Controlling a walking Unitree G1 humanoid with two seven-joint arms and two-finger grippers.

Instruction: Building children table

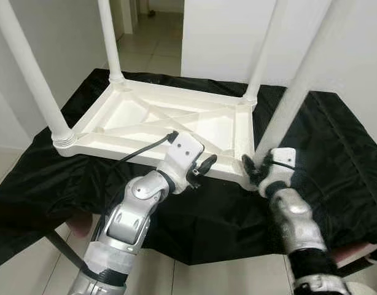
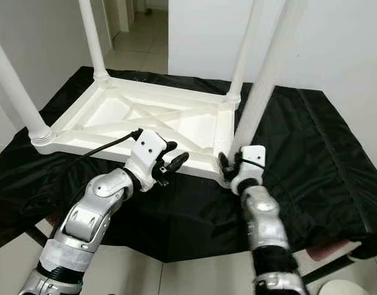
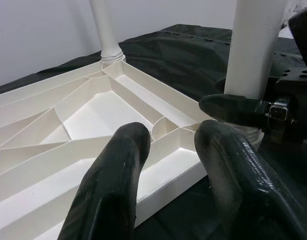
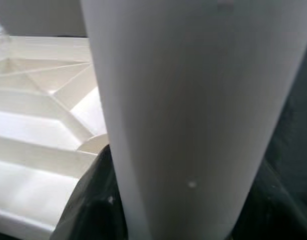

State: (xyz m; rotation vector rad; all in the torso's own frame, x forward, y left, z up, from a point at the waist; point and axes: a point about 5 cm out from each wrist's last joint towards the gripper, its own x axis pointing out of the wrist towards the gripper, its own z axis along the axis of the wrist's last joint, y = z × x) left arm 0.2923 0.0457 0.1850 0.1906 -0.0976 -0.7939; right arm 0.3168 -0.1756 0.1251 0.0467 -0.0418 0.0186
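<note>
Tabletop: white ribbed plastic tabletop (image 1: 158, 126) lies upside down on the black cloth-covered table (image 1: 336, 141).
Legs: three stand fitted; the fourth white plastic leg (image 1: 290, 101) sits at the near right corner.
Right tool (image 1: 257, 167): clamped on that leg's base.
Left tool (image 1: 201, 171): fingers apart, hovering at the near edge.
Progress: nearly done, I'd judge; last leg needs seating.

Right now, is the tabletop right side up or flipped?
Flipped. The white tabletop lies underside up on the black cloth, ribs showing and legs pointing up; the right claw grips the near right leg.
</note>
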